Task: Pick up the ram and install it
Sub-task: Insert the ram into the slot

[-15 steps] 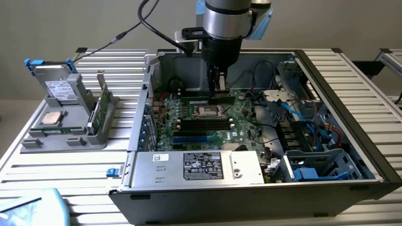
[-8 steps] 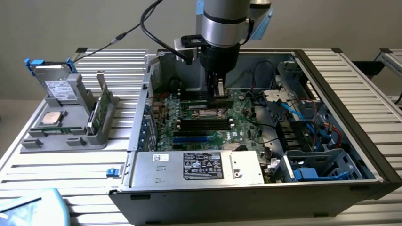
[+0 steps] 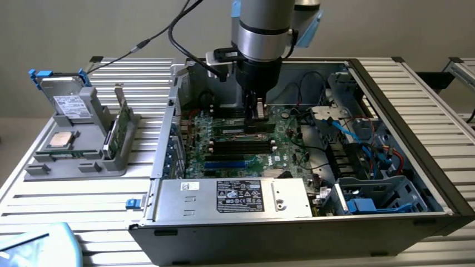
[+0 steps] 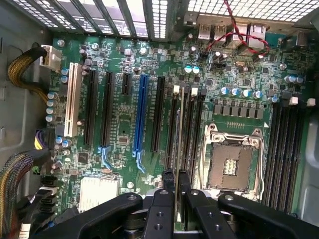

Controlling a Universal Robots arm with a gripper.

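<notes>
The ram [image 4: 178, 130] is a thin dark-green stick seen edge-on, held upright between my two black fingers [image 4: 167, 175]. My gripper [image 4: 176, 175] is shut around its middle. The stick hangs just over the black memory slots [image 4: 192, 129] beside the bare processor socket [image 4: 232, 162], in line with them. I cannot tell whether its lower edge touches a slot. In the exterior view my gripper [image 3: 257, 117] reaches straight down into the open computer case [image 3: 415, 139], over the middle of the green motherboard [image 3: 237, 147].
A silver power supply [image 3: 230, 197] lines the case's front wall. Cables and a blue drive cage [image 3: 371, 194] crowd the exterior view's right side. Outside the case, on the left, a grey fixture [image 3: 74, 161] holds a hard drive, a square chip and an upright green board [image 3: 121, 125].
</notes>
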